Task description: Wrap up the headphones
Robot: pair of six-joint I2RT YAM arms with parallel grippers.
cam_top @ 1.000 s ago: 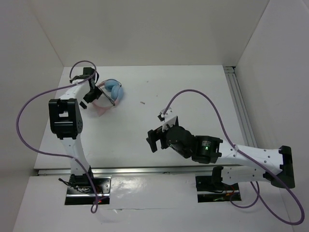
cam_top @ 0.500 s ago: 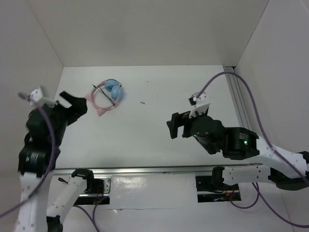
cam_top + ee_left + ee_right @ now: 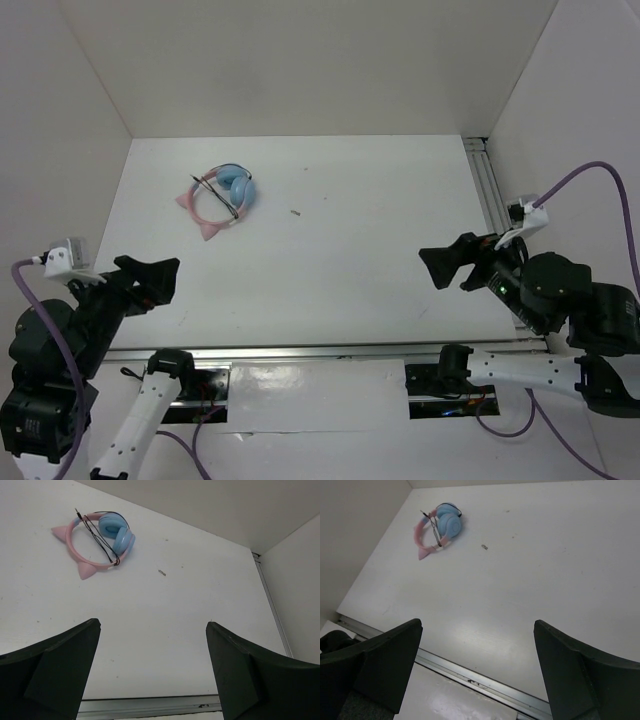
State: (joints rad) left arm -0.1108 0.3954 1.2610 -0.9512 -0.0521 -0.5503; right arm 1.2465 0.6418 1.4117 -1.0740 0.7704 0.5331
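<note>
though in view, headphones [image 3: 121, 539] beyond fingers [image 3: 60, 670]

Both arms pulled back, away from the work.
The left gripper [image 3: 158, 278] was right at the headphones [image 3: 222, 196] a second ago. It has since withdrawn toward its own base, and the headphones now lie well ahead of it, untouched. The right gripper [image 3: 447, 268] has swung back and out to its right, so the headphones now sit far ahead and to its left.
</note>
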